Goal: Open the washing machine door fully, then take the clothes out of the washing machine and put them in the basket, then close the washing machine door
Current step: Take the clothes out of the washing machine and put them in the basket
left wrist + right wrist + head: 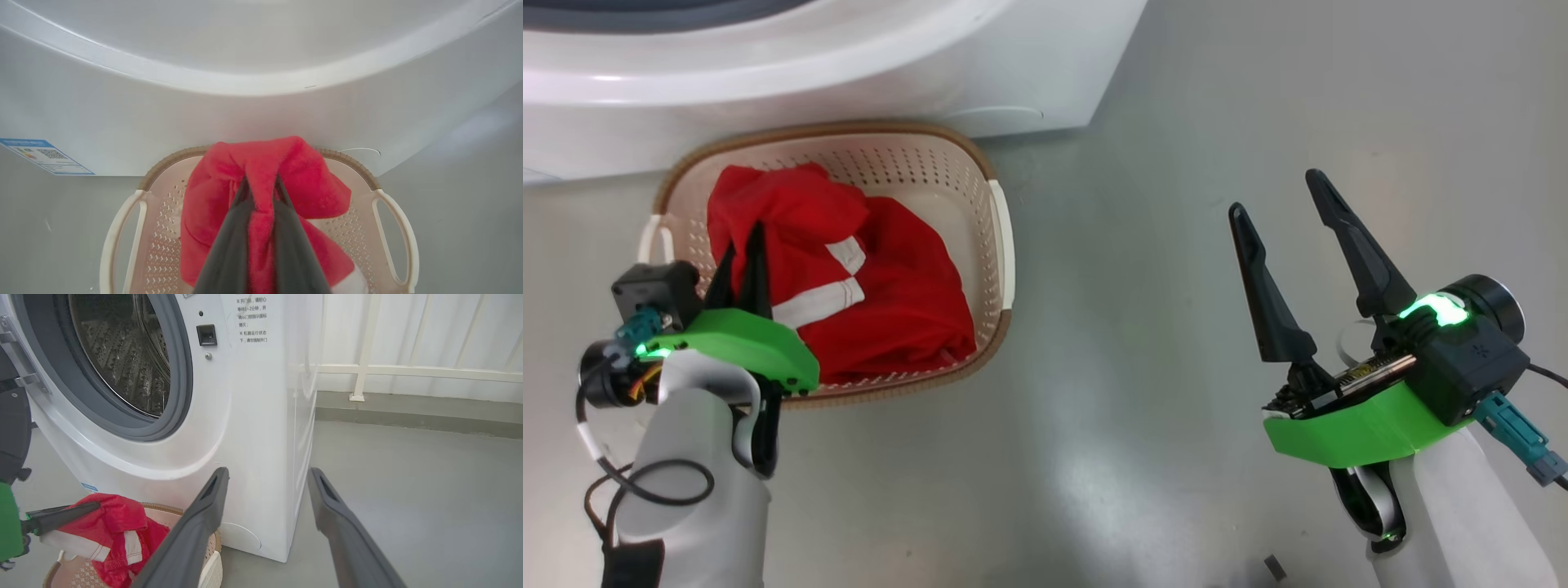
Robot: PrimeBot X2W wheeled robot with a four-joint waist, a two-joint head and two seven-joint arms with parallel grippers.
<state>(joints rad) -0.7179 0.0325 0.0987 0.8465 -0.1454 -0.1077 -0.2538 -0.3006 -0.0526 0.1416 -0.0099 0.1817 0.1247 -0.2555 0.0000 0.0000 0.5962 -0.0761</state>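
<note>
Head view: left gripper (743,247) pinches clothes (894,306) over basket (915,167); washing machine (866,69) just behind.

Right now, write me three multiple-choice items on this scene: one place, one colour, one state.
1. What is the bright red garment with white stripes hanging over? A) steel drum B) cream perforated plastic basket C) grey floor
2. The basket's woven-look rim is: A) brown B) blue C) black
3. The left gripper is: A) open B) resting on the floor C) shut on the garment
Key: B, it hangs over the basket; A, a brown band edges it; C, red cloth is pinched between its fingers.
</note>
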